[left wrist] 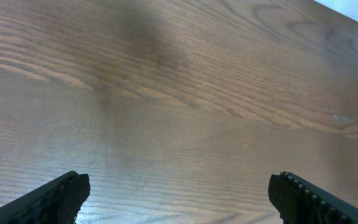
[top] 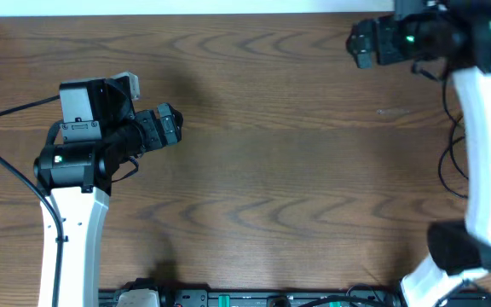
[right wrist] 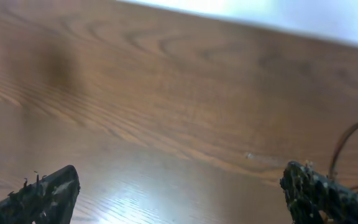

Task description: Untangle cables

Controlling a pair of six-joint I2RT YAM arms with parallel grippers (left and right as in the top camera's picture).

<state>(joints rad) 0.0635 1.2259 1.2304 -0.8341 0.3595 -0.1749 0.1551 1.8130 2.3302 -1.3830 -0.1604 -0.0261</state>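
Note:
A thin black cable shows at the right, but no white cable shows in any view. My left gripper [top: 170,126] is open and empty over the left-middle of the wooden table [top: 271,162]. In the left wrist view its fingers [left wrist: 179,186] are wide apart over bare wood. My right gripper [top: 363,44] is open and empty at the far right of the table. In the right wrist view its fingers [right wrist: 179,180] are also wide apart over bare wood. The thin black cable is beside the right arm, and I cannot tell whether it belongs to the arm.
The table's far edge meets a white wall [top: 186,7]. A black rail with electronics [top: 228,298] runs along the near edge. The thin black cable also shows at the right edge of the right wrist view [right wrist: 347,140].

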